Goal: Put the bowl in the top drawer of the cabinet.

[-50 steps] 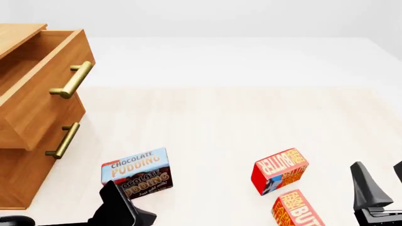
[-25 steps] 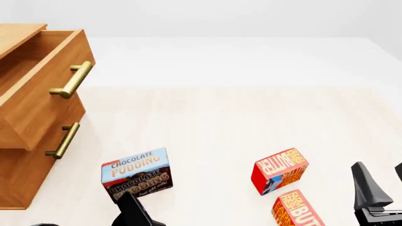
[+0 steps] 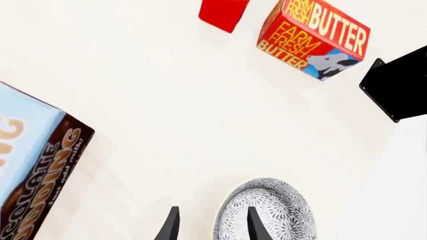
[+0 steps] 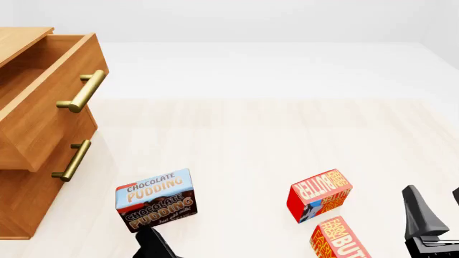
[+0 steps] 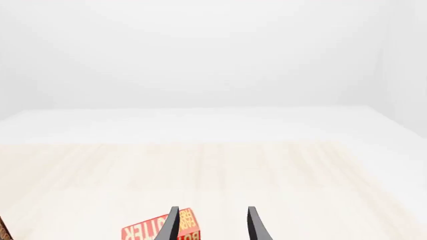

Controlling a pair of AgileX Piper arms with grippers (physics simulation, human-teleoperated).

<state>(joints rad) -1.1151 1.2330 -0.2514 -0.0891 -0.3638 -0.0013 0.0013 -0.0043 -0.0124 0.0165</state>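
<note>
I am working the left hand [image 3: 208, 226] down low by the near edge of the table [image 4: 258, 140]. Its two fingers are spread apart and hold nothing. One finger [image 3: 253, 225] sits over the rim of the bowl [image 3: 267, 212], and the other sits just outside the rim. I think the hand is set that way so the fingers can pinch the rim and lift the bowl.

The bowl is at the near edge of the table, close to my side. It is so close that the front view does not show it at all. Only the left wrist view shows it. It sits the right way up, and I see nothing inside it.

The pudding box [image 4: 156, 200] stands just beside the left hand, so I must be careful not to bump it. Two butter boxes [image 4: 319, 194] lie toward the near right corner. One is behind the other.

The cabinet [image 4: 29, 183] stands at the left edge of the table. Its top drawer [image 4: 54, 102] is pulled out, so there is room to drop the bowl in from above. The part of the inside I can see has nothing in it. The lower drawer [image 4: 50, 172] is closed.

The right hand [image 5: 211, 224] waits near the right edge of the table. Its fingers are apart too, and it holds nothing. I think it is staying out of the way while the left hand does the job.
</note>
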